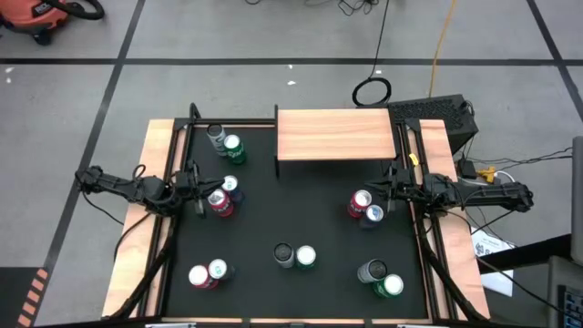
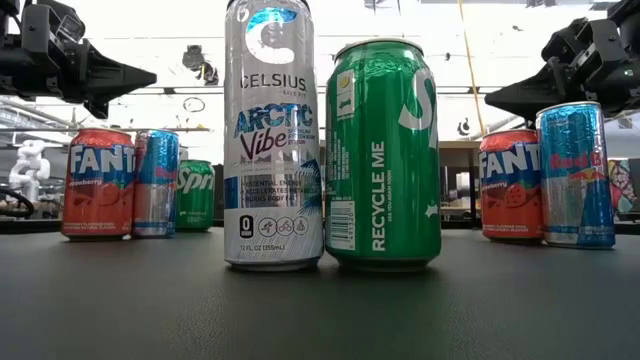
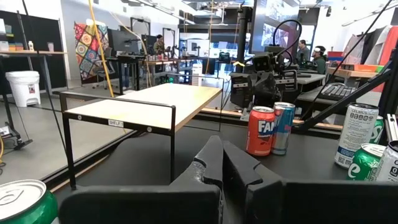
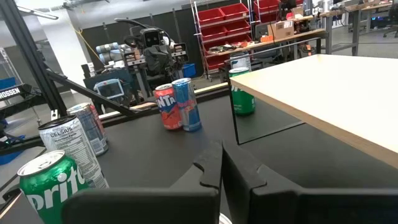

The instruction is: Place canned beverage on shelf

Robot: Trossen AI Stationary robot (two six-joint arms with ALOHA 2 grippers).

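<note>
The left claw [image 1: 199, 189] has its fingers together and holds nothing, just beside a red can [image 1: 219, 202] and a blue one at the tabletop's [image 1: 301, 214] left edge. The right claw [image 1: 390, 189], likewise closed and empty, hangs beside another red can [image 1: 359, 202]. The shelf [image 1: 336, 134] stands bare at the far edge, between both arms.
</note>
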